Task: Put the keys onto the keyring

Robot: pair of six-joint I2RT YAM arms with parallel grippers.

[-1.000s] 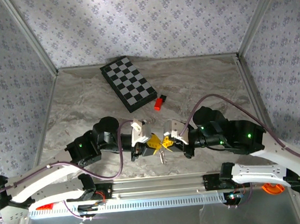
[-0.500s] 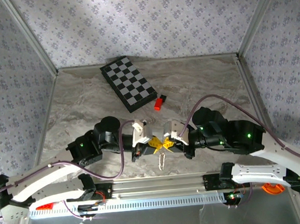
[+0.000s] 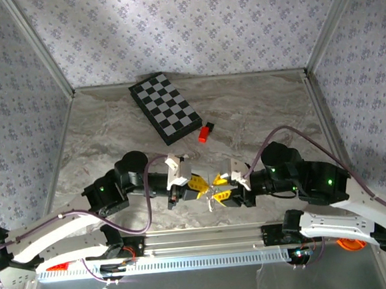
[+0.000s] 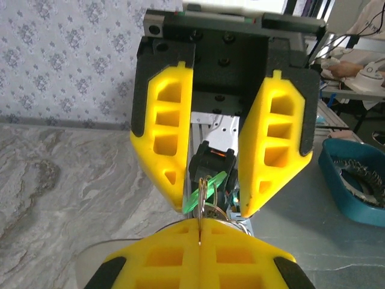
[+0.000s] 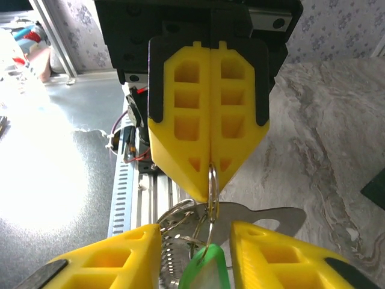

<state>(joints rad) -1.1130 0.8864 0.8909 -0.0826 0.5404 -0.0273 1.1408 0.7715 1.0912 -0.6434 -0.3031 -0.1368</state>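
The left gripper [image 5: 211,176] has its two ribbed yellow plastic fingers pressed flat together, their wedge-shaped tips pinching the top of the keyring [image 5: 212,185], a thin, glinting wire loop that hangs from the seam between them. Below the loop dangles the key [image 5: 203,274], whose glossy bright-green plastic head sits low between the yellow fingers of the right gripper [image 5: 195,232]. Those jaws stand apart with a slim gap on either side of the green head (whether a pad brushes it cannot be told). Thinner silvery loops and a flat, dull metal piece bunch just behind the ring. From above, the two grippers meet tip to tip near the front edge of the grey, marble-veined table [image 3: 112,137]. The bundle hangs between them, well apart from the matte checkerboard [image 3: 165,108] and the small red-and-black block [image 3: 206,133] farther back.
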